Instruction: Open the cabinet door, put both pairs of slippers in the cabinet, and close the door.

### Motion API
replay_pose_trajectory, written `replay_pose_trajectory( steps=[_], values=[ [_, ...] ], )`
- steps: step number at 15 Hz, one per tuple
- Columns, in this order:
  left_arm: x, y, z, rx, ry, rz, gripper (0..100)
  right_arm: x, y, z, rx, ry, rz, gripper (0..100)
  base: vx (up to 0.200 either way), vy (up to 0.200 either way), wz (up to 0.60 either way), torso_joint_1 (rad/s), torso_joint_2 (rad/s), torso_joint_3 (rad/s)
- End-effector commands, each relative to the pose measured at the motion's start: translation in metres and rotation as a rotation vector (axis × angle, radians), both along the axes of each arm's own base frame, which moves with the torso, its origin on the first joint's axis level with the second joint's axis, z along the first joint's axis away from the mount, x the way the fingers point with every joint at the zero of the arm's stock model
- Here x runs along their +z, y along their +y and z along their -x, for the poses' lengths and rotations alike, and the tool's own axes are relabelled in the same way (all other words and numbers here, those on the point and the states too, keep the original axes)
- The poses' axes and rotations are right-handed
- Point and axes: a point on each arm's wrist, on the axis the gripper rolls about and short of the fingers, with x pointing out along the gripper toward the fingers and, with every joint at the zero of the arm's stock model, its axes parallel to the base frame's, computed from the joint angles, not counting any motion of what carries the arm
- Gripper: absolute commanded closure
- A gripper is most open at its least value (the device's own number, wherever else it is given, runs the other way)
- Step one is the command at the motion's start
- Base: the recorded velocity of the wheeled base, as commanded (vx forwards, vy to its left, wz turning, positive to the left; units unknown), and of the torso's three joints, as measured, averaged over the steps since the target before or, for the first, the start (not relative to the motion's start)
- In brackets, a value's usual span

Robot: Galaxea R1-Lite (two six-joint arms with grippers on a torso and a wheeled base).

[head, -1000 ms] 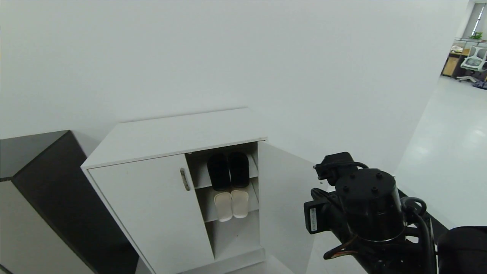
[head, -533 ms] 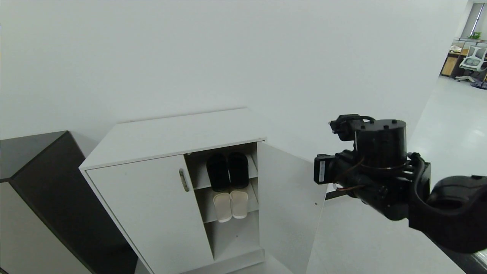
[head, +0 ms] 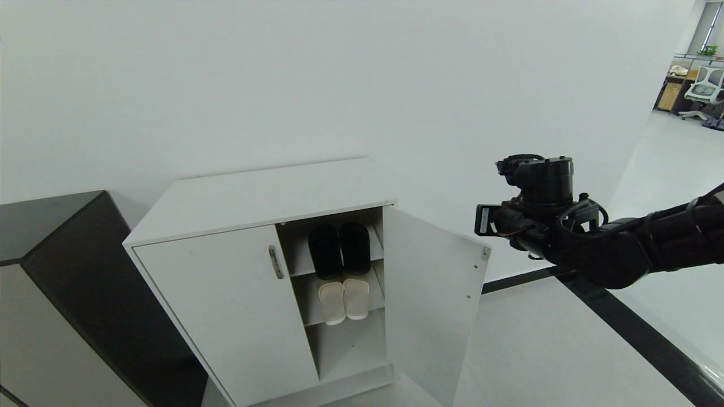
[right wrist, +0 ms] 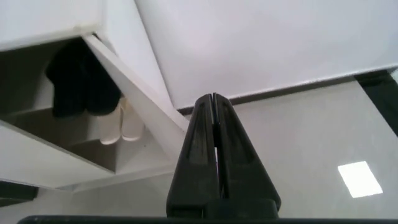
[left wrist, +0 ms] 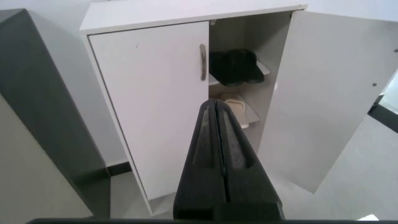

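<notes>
Cabinet (head: 254,198): door (head: 430,294) open; black slippers (head: 339,249) shelved above white slippers (head: 343,299). My right gripper (right wrist: 214,102) and left gripper (left wrist: 214,106): fingers together, empty.

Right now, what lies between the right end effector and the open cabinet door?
Nothing. The right wrist view shows bare wall and floor between the shut right end effector and the open cabinet door.

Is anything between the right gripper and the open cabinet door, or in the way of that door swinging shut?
Nothing visible. The right gripper hangs in open air beside the open door, apart from it. The black slippers and white slippers sit on shelves inside the cabinet, seemingly clear of the door's swing.
</notes>
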Motion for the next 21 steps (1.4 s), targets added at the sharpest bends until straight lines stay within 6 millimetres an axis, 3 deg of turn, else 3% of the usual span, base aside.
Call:
replay_pose_trajectory(
  steps=[1,4,13,21],
  values=[
    [0.0,0.0,0.0,-0.001,0.0,-0.001,100,-0.011,0.001,-0.011,-0.012,0.015,0.008,100,0.0,0.0,0.0,0.0,0.0,0.0],
    [0.0,0.0,0.0,0.001,0.0,0.0,100,-0.012,0.004,-0.017,-0.011,0.011,0.0,100,0.0,0.0,0.0,0.0,0.0,0.0],
    [0.0,0.0,0.0,-0.001,0.0,0.0,100,-0.041,0.001,-0.05,-0.046,0.032,0.009,100,0.0,0.0,0.0,0.0,0.0,0.0],
    [0.0,0.0,0.0,0.001,0.0,0.002,100,-0.058,0.001,-0.059,-0.057,0.06,0.023,100,0.0,0.0,0.0,0.0,0.0,0.0]
  ],
)
